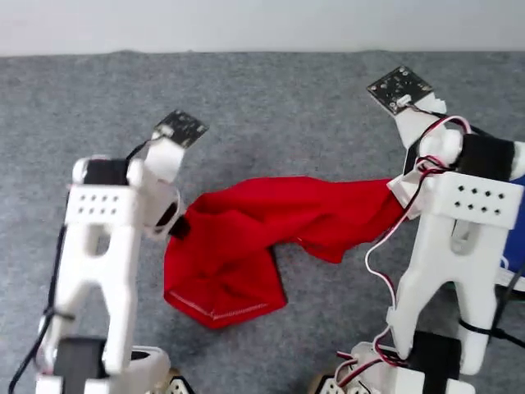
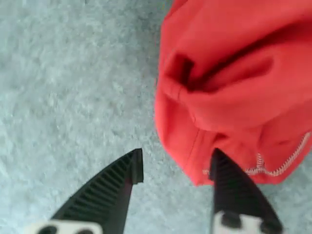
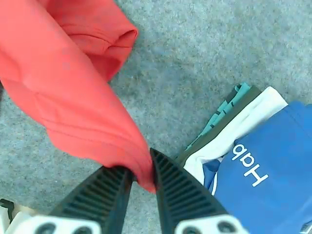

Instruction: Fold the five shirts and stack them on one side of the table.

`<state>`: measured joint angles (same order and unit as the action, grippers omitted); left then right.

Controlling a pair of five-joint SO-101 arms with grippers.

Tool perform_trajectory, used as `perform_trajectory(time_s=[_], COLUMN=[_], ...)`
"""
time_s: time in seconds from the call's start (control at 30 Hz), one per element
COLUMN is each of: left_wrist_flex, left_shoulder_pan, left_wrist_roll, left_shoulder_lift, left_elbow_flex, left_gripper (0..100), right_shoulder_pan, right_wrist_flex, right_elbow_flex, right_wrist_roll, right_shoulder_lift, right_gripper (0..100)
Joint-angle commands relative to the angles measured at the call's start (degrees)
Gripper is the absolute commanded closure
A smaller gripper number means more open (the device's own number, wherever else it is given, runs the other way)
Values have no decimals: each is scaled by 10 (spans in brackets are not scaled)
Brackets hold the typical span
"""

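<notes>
Firmly, shirt [image 3: 63, 97] in right end effector [image 3: 140, 166]

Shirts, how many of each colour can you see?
red shirt: 1
blue shirt: 1
white shirt: 1
dark green shirt: 1
teal shirt: 1
Total: 5 shirts

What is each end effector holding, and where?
The right end effector pinches the red shirt by a bunched edge of fabric. The left end effector is open beside the shirt, gripping nothing.
</notes>
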<state>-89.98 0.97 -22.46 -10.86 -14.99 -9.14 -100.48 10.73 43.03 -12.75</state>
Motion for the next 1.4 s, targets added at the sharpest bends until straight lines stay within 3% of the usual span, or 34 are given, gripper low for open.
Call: perform_trajectory(time_s=[0.0, 0.23, 0.5, 0.8, 0.93, 1.37], left_wrist_flex=[-43, -80, -76, -64, -88, -99], left_shoulder_pan=[-16, -34, -97, -97, -97, -46], left_wrist_roll=[-38, -101, -105, -105, -151, -160], left_shoulder_lift=[64, 144, 177, 251, 234, 105], left_elbow_flex=[102, 174, 191, 191, 192, 189], left_gripper=[747, 748, 750, 897, 987, 957], right_shoulder_pan=[-7, -7, -7, -8, -11, -7], right_wrist_flex=[-24, -24, -24, -23, -23, -22], right_elbow_flex=[25, 24, -5, -11, -10, -8], right_wrist_roll=[4, 2, 1, 0, 1, 0], right_shoulder_lift=[-18, -18, -21, -23, -23, -23], right_gripper=[989, 989, 988, 988, 988, 988])
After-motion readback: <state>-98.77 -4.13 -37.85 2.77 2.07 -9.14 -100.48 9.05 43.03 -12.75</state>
